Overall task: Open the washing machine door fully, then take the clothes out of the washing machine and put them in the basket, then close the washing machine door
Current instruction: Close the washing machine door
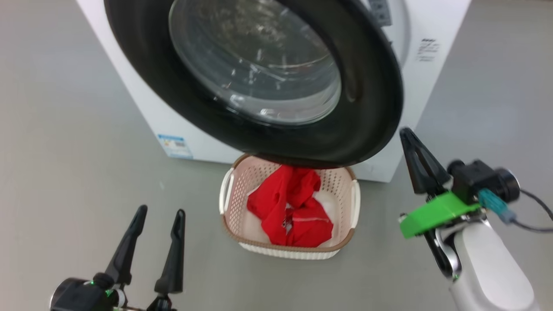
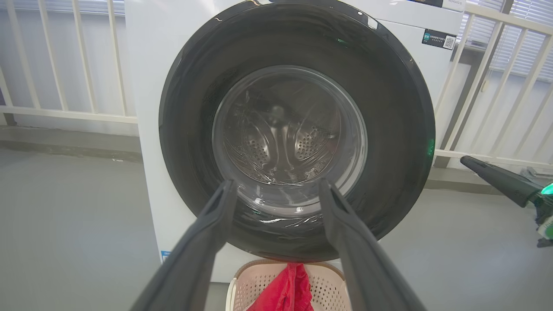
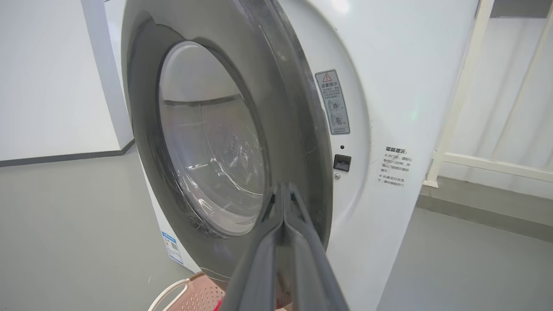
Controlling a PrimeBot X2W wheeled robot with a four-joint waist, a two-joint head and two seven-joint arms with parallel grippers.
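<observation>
The white washing machine (image 1: 142, 112) stands ahead on the grey floor. Its black-rimmed washing machine door (image 1: 367, 108) sits slightly ajar, close to the front panel, with its lower edge overhanging the far end of the basket (image 1: 242, 190). Red clothes (image 1: 293, 207) lie bunched in that cream basket. My left gripper (image 1: 161, 211) is open and empty at the lower left, facing the door glass (image 2: 276, 183). My right gripper (image 1: 406, 134) is shut and empty, its tip just beside the door's right rim (image 3: 283, 188); whether it touches the rim I cannot tell.
A white railing (image 2: 65, 114) runs behind and beside the machine. The latch socket (image 3: 341, 162) shows on the front panel right of the door. Open grey floor lies to both sides of the basket. A cable (image 1: 535, 207) trails from my right wrist.
</observation>
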